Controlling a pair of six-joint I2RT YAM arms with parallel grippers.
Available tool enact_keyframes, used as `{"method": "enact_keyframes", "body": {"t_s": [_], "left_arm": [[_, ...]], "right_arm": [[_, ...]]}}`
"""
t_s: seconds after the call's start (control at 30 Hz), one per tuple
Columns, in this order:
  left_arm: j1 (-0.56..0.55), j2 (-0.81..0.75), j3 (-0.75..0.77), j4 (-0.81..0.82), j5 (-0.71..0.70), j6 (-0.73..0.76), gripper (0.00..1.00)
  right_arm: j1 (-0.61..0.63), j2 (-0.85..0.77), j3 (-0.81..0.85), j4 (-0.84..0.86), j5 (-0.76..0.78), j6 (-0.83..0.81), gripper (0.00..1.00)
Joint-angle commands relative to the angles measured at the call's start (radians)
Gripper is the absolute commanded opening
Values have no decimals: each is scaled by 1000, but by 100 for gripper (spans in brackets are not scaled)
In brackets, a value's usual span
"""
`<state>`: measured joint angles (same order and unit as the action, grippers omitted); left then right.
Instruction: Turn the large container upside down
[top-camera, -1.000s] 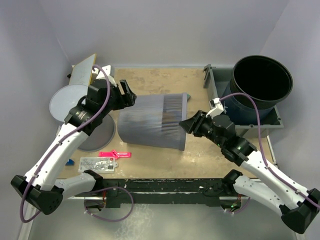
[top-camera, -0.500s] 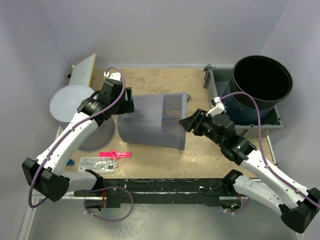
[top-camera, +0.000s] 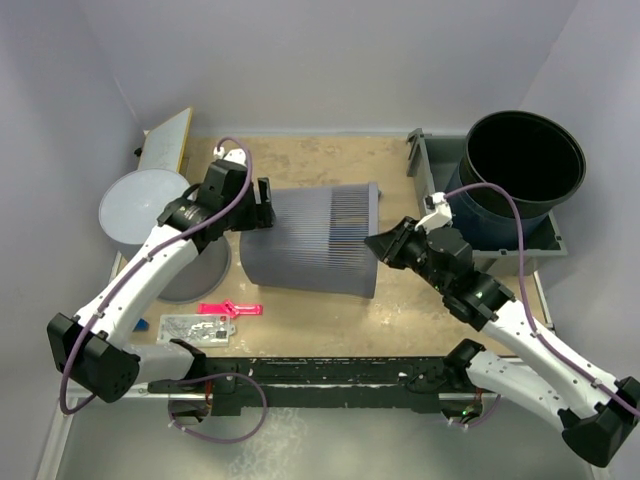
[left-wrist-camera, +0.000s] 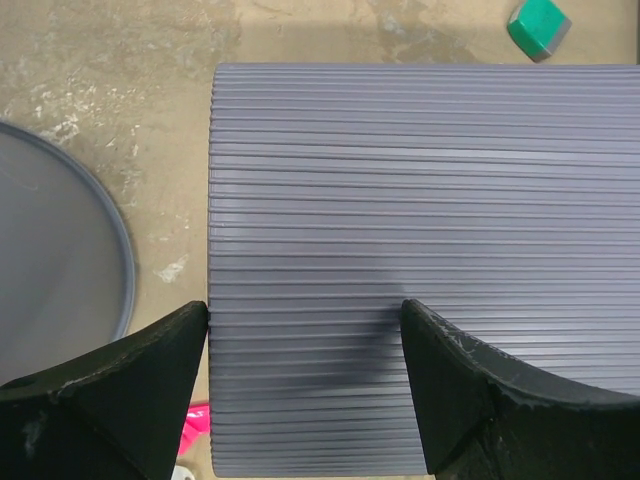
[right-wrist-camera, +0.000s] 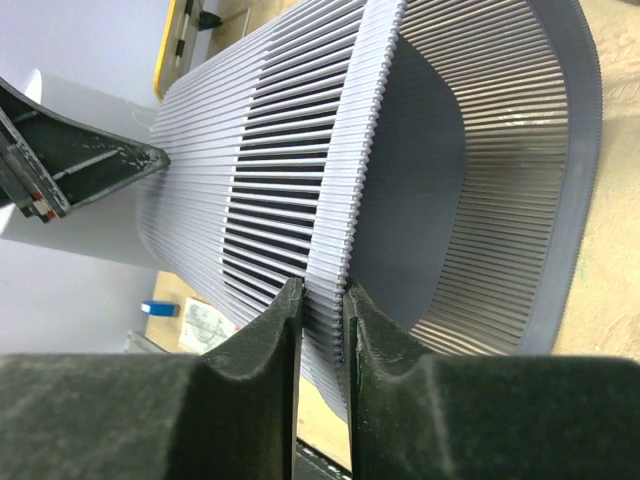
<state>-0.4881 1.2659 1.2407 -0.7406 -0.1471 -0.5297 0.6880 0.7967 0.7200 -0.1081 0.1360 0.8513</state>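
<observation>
The large container (top-camera: 310, 240) is a grey ribbed basket lying on its side in the middle of the table, its open mouth facing right. My right gripper (top-camera: 382, 245) is shut on the rim at the mouth, one finger inside and one outside; in the right wrist view the rim (right-wrist-camera: 350, 200) runs down between the fingers (right-wrist-camera: 275, 340). My left gripper (top-camera: 262, 205) is open, just above the container's closed base end. In the left wrist view the ribbed wall (left-wrist-camera: 400, 200) fills the space between the spread fingers (left-wrist-camera: 150, 370).
A dark blue bucket (top-camera: 522, 160) stands in a grey tray (top-camera: 545, 250) at the back right. A grey round bin stands at the left. A pink clip (top-camera: 230, 309) and a clear packet (top-camera: 195, 327) lie near the front. A green block (left-wrist-camera: 538, 27) lies behind the container.
My left gripper has moved down to the container's base end. The container and my right gripper on its rim have shifted slightly right.
</observation>
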Motion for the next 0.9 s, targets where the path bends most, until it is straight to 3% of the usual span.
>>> {"method": "enact_keyframes", "body": {"t_s": [0.0,0.17,0.4,0.63,0.87], "left_arm": [[8,-11,-19,77,179,-3,75],[13,-32,-15,168,317,-50,75],[25,-46,56,251,448,-107,74],[31,-20,137,249,440,-89,72],[35,-22,285,193,435,-73,73]], "right_arm": [[-1,-8,-20,18,15,21,16],[-1,-20,-51,16,12,37,0],[-1,-28,-97,29,-2,70,0],[-1,6,-195,243,-81,117,0],[-1,71,-229,288,-107,140,0]]}}
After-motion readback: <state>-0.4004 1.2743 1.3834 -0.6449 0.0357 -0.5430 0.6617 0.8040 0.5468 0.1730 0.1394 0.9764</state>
